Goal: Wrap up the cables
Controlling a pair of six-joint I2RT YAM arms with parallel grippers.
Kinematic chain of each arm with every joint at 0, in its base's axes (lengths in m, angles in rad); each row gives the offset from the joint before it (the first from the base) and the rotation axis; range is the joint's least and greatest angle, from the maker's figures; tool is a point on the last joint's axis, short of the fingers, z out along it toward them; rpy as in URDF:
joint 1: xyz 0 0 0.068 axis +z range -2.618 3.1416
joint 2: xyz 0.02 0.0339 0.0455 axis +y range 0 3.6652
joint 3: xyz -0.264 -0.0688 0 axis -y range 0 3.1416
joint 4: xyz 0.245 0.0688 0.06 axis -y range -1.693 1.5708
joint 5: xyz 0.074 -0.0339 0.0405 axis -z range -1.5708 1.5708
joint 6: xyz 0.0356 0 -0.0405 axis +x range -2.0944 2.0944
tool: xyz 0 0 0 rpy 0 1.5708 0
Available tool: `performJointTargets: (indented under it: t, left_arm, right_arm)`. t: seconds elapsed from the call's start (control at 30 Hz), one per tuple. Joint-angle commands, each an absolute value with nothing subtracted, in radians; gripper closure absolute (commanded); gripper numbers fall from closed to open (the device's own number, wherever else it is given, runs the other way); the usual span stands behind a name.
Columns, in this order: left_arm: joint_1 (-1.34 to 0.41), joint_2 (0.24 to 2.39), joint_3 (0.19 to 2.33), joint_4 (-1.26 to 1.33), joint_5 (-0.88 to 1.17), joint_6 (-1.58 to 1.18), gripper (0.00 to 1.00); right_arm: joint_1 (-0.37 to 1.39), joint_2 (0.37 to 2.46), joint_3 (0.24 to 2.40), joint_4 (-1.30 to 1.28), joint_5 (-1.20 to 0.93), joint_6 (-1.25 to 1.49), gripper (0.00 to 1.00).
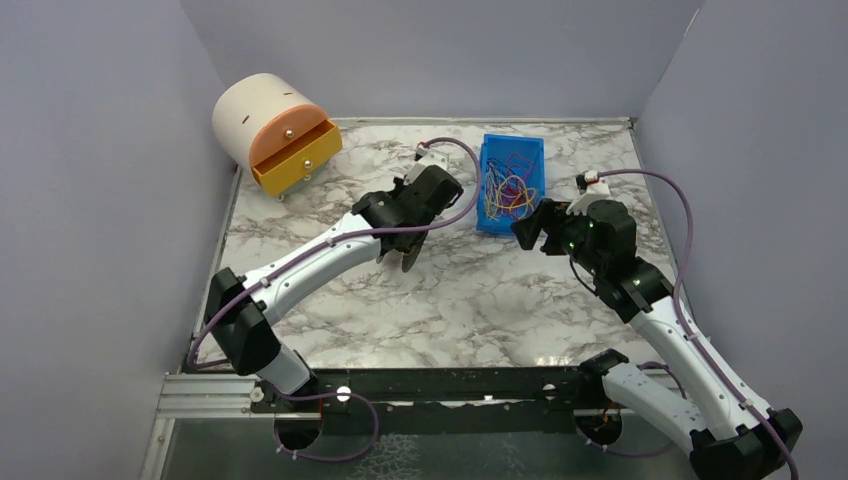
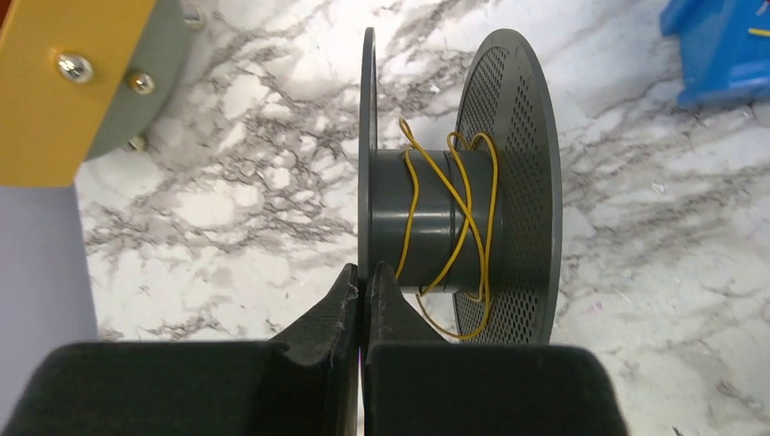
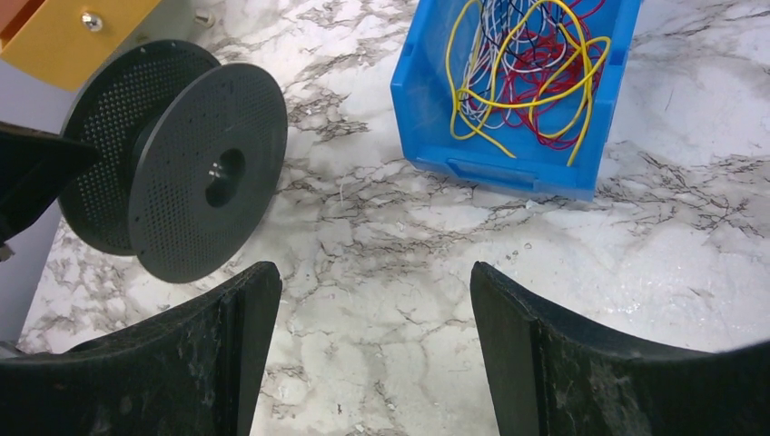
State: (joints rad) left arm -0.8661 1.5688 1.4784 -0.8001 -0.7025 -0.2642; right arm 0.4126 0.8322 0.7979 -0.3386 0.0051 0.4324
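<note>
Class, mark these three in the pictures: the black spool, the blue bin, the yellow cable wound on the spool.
black spool (image 3: 182,209), right wrist view, on its near perforated flange.
blue bin (image 3: 495,168), right wrist view, on its front wall.
yellow cable (image 2: 414,200), left wrist view, on the strand crossing the hub.

The marble table (image 1: 450,300) carries a blue bin (image 1: 493,222) and a cream-and-orange drawer unit (image 1: 270,125).

Robot lab: partitioned marble tabletop (image 1: 480,300)

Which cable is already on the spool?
A yellow cable, looped loosely around the hub of the dark spool; the other cables lie tangled in the blue bin.
</note>
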Motion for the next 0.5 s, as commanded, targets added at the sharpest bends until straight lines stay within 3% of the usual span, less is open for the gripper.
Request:
performJointTargets:
  t: [0.0, 0.47]
  left_arm:
    - [-0.87, 1.464, 1.421, -0.762, -0.586, -0.35, 1.0]
    - [-0.871, 1.349, 1.255, -0.631, -0.362, -0.459, 1.0]
  right_arm:
    - [0.417, 0.839, 0.839, -0.362, 0.014, 0.412, 0.19]
    - [0.417, 0.833, 0.807, -0.374, -0.006, 0.437, 0.19]
